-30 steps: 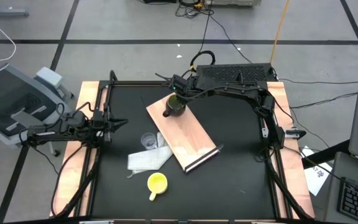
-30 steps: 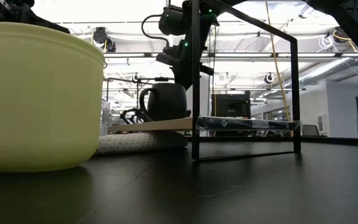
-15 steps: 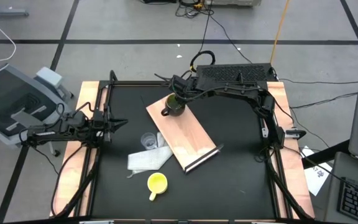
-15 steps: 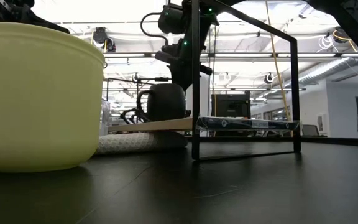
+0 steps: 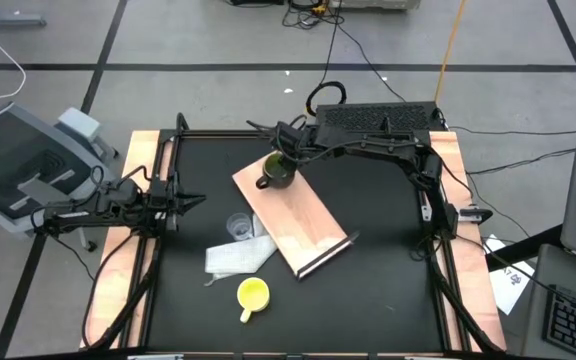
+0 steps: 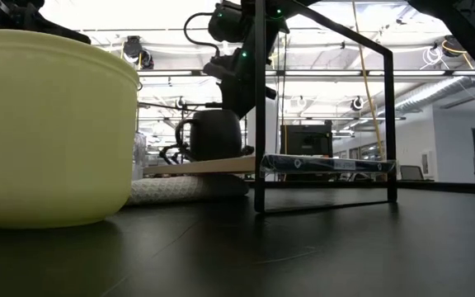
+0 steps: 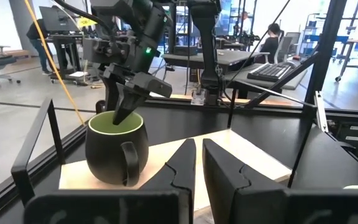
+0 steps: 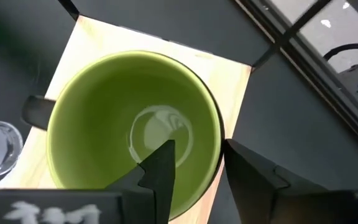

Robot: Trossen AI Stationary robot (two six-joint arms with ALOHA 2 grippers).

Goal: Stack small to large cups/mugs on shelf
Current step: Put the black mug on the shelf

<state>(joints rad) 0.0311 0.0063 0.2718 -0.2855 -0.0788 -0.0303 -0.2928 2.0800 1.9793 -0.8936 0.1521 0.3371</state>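
Note:
The black mug (image 5: 276, 171), green inside, stands upright on the far end of the light-wood shelf board (image 5: 303, 220). It also shows in the low view (image 6: 213, 134) and the left wrist view (image 7: 115, 149). My right gripper (image 8: 199, 163) is open above it, one finger inside the mug and one outside its wall. The yellow mug (image 5: 253, 293) stands on the table near the front edge. The clear cup (image 5: 238, 227) stands left of the board. My left gripper (image 7: 199, 168) is shut and empty at the table's left edge. My right gripper comes from above, pointing down, with the mug's rim (image 8: 218, 146) between its open fingers. Green shows between the inner finger (image 8: 160, 165) and the wall. I cannot tell whether the outer finger (image 8: 247, 171) touches the wall's outside. The mug stands on the board.
A white cloth (image 5: 238, 256) lies beside the board's near left side, next to the clear cup. The board has a dark strip (image 5: 326, 254) at its near end. A black frame (image 6: 258, 124) rises along the table's edges. People show in the room beyond.
My right gripper has gone up a little over the mug, and the mug's green inside now shows in the high view. The mug has shifted slightly toward the table's left on the board, still upright.

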